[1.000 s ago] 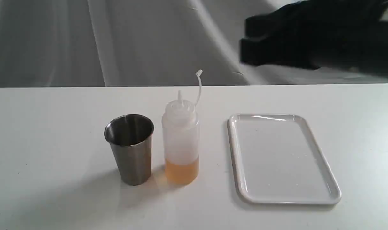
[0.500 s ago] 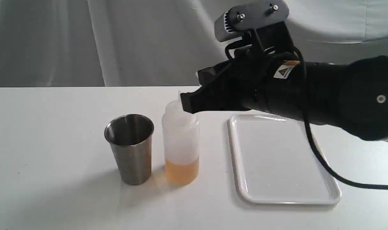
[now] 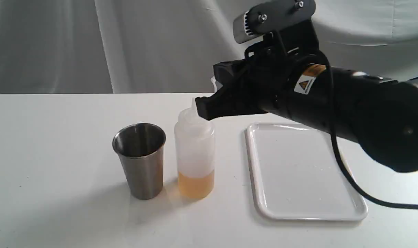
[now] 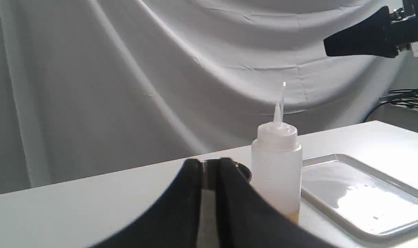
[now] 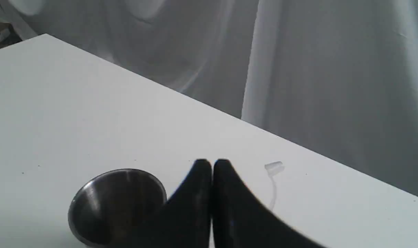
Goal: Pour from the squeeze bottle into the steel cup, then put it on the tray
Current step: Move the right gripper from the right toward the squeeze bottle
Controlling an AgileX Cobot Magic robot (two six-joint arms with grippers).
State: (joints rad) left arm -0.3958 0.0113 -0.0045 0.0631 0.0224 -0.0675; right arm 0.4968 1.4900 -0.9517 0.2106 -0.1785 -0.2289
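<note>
Now, your left tool is narrowly parted and holds nothing, the cup and bottle stand upright just beside each other on the desk, your right tool is pinched closed, empty, by the bottle's nozzle, and the tray lies flat farther right.

White table, draped grey cloth behind, black cables.

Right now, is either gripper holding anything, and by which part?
Nothing is held. The right gripper is shut and empty, clear of the squeeze bottle, which stands free on the table; the left gripper grips nothing either.
</note>
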